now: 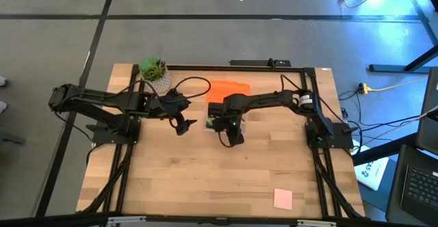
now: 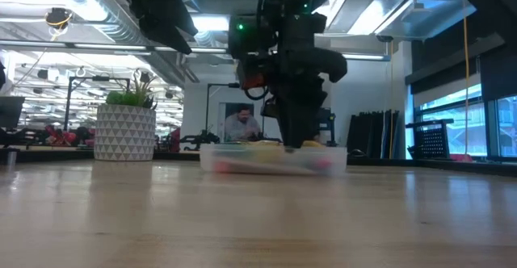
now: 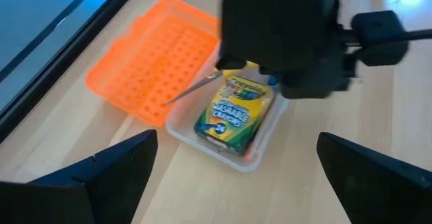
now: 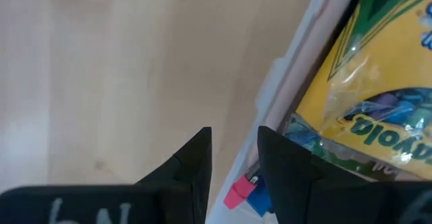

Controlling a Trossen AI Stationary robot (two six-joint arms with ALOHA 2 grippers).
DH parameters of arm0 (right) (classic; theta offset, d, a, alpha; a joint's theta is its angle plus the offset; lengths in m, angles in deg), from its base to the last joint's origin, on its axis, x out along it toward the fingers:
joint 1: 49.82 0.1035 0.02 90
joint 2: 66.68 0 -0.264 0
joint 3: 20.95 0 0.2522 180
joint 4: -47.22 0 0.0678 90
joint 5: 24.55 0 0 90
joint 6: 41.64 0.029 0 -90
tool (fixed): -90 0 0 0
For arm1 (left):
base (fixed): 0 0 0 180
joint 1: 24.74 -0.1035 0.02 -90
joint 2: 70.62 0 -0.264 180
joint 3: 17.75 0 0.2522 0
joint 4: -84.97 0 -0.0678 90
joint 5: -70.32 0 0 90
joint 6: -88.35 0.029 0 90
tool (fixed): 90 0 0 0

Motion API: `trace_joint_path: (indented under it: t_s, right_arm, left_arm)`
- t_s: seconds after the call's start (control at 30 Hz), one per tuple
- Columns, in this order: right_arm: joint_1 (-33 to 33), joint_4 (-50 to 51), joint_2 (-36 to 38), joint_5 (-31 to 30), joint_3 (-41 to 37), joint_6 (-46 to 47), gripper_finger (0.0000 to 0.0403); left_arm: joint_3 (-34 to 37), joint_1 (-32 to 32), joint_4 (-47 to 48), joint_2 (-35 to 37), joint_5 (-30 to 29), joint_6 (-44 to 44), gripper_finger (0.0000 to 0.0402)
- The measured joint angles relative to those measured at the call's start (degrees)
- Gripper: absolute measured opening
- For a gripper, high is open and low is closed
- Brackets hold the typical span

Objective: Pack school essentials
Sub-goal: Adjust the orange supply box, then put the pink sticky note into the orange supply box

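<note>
1. The right gripper [image 4: 233,166], jaws narrowly parted astride the clear case [image 3: 266,143] wall, grips nothing visible.
2. The left gripper [image 3: 233,183] hangs wide open at the case's nine o'clock.
3. The crayon box [image 3: 235,113] lies inside; its far end is hidden behind the right arm.
4. The orange lid [image 3: 152,72] lies open at twelve o'clock.
5. Only the high view shows the pink note pad [image 1: 282,198], at five o'clock.

My right arm [image 1: 274,100] blocks the case [image 3: 260,153] from above; the plant [image 1: 155,73] crowds the left; the near table [image 1: 205,179] lies free.
</note>
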Motion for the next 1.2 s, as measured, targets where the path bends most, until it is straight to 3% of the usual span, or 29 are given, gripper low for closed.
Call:
trace_joint_path:
  t_s: [0.3,0.63,0.87,1.2]
  right_arm:
    - [1.41,1.25,1.27,-0.10,0.00,5.35,0.0121]
    - [1.91,4.12,12.09,-2.30,0.00,13.64,0.0121]
    - [9.78,8.22,19.84,-3.97,0.00,16.52,0.0121]
    - [21.21,10.54,24.16,-6.02,0.02,36.24,0.0121]
  left_arm:
    - [0.00,0.55,0.00,0.00,-0.02,0.24,0.0400]
    - [0.00,3.93,0.46,0.00,0.00,0.24,0.0400]
    - [0.00,7.90,0.16,0.00,2.32,3.41,0.0400]
    - [0.00,10.97,0.27,0.00,6.67,9.85,0.0400]
